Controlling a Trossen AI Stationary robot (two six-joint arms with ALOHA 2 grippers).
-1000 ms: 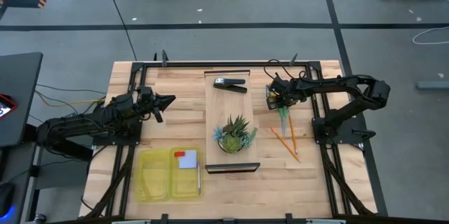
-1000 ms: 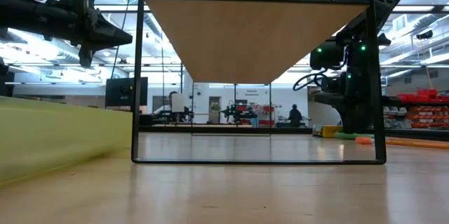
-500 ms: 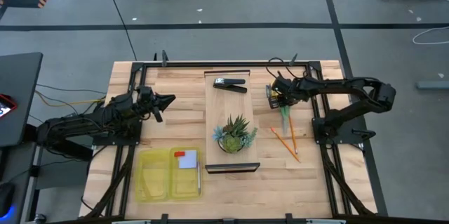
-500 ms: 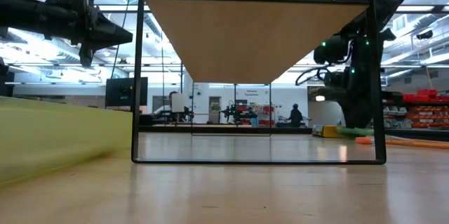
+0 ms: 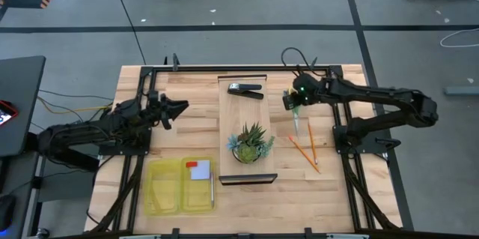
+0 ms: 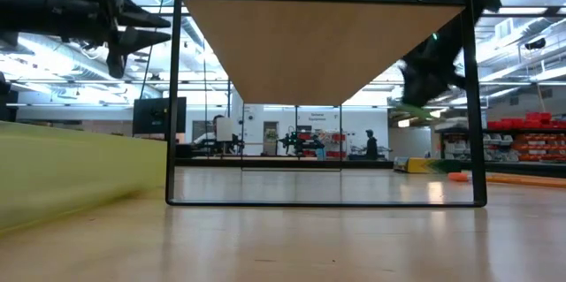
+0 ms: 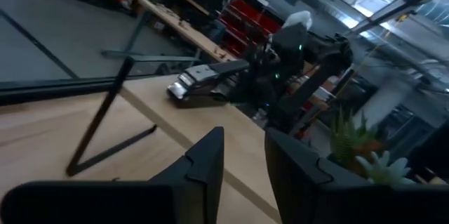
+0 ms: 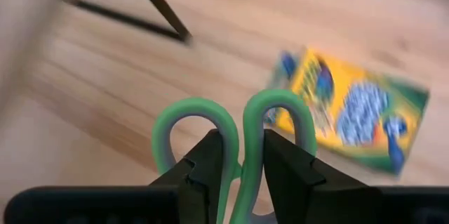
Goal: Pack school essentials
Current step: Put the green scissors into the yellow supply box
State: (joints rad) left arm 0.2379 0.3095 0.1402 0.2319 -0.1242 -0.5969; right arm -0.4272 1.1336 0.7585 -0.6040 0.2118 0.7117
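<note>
My right gripper (image 5: 297,98) hangs above the table's far right part, shut on the green-handled scissors (image 8: 231,122). Their blade end (image 5: 299,123) points toward the near edge. The yellow-and-green crayon box (image 8: 351,112) lies flat on the table below the gripper. Two thin orange pencils (image 5: 307,151) lie on the wood nearer the near edge. The pale blue note pad (image 5: 199,172) and the tiny red piece (image 5: 192,165) lie in the yellow tray (image 5: 161,190). My left gripper (image 5: 179,107) hovers open over the table's left part, holding nothing. My right gripper pinches the scissors between its two fingers at the place where the two green handle loops meet (image 8: 242,129). The loops stick out past the fingertips (image 8: 210,154). The scissors are lifted clear of the table, above the crayon box.
A wooden riser (image 5: 224,123) on a black frame stands mid-table and carries the black stapler (image 5: 245,89) and the spiky potted plant (image 5: 251,143). The black frame's legs (image 6: 172,96) rise between the two arms. Bare wood lies between the riser and the left arm.
My right gripper has risen from just above the table, staying shut, and has shifted slightly toward the far edge. The scissors have come up with it and now hang clear of the table. My left gripper has risen a little.
</note>
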